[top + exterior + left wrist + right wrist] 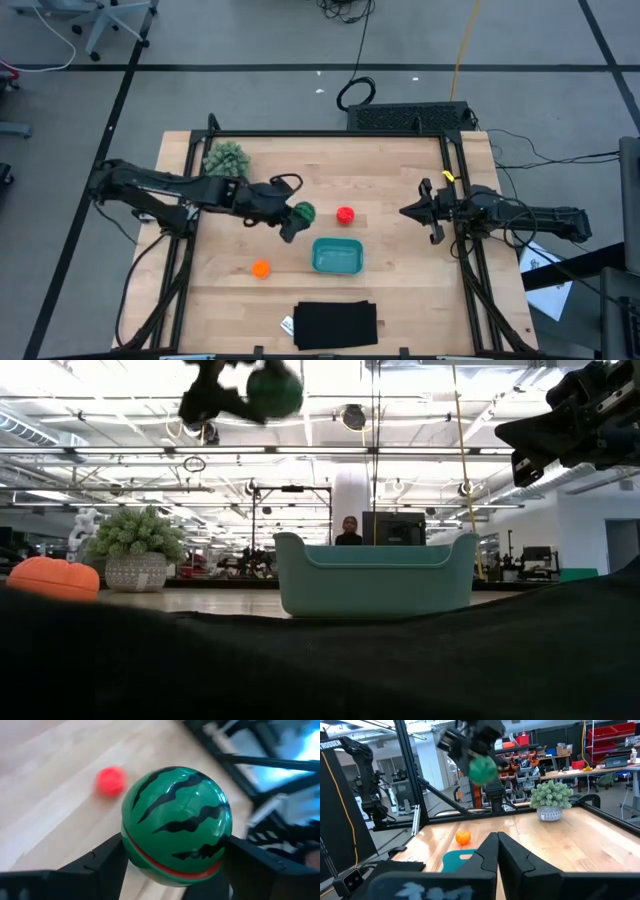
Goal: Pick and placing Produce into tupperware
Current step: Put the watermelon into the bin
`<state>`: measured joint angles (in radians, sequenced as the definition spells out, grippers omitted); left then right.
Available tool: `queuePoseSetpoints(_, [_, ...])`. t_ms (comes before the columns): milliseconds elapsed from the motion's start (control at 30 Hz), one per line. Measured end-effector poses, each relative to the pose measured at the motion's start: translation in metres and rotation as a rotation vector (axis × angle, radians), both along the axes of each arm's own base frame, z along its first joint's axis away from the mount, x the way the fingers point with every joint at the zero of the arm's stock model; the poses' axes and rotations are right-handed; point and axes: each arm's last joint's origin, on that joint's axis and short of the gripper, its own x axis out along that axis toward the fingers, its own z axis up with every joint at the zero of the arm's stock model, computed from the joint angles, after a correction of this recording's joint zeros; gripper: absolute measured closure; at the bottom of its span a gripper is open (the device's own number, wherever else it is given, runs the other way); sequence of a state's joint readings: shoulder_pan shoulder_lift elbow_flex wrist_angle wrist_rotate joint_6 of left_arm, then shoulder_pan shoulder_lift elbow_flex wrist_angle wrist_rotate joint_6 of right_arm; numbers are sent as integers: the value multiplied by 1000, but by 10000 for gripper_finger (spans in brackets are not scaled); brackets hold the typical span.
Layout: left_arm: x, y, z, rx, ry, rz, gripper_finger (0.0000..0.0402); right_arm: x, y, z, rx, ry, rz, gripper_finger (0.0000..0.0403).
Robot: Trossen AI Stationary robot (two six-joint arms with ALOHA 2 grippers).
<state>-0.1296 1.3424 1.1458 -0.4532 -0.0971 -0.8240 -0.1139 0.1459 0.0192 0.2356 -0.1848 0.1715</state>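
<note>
Green and striped like a watermelon, the green ball point(176, 822) sits squeezed between the two dark fingers point(107, 862) of the left gripper point(293, 222). The ball is up in the air, not on the table. In the low view it hangs high above the wood.

From above, the ball is near the teal tub point(337, 256) but not over it. The tub waits a little closer to the front edge of the table point(400, 290). So the arm probably has to move the ball across and then down.

Things could go wrong from here. The ball is round and smooth, so it may slip out of the fingers if they do not squeeze well. If it is let go from this high up, it could bounce off the tub and roll away. If it is let go too soon, it lands on the wood beside the tub. It might even bump the red ball point(345, 214), which lies just beside it on the table, and send that one rolling.

The orange ball point(260, 268) rests on the table on the left side of the tub, well apart from it. A fuzzy pale-green bush point(226, 158) stands near the back corner.

The right gripper point(428, 222) waits at the right side of the table, fingers pressed together and holding nothing.
</note>
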Motion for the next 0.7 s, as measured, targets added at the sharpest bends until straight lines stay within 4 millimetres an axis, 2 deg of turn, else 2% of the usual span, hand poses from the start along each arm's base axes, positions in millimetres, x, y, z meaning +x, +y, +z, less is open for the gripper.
queuePoseSetpoints(200, [11, -12, 8, 58, -142, -121, 118, 0, 0, 0, -1, -5, 0, 403])
queuePoseSetpoints(333, [19, -15, 1, 74, -139, -148, 118, 0, 0, 1, -1, -5, 0, 403])
queuePoseSetpoints(700, [25, -16, 4, 202, -215, -241, 117, 0, 0, 0, -1, -5, 0, 403])
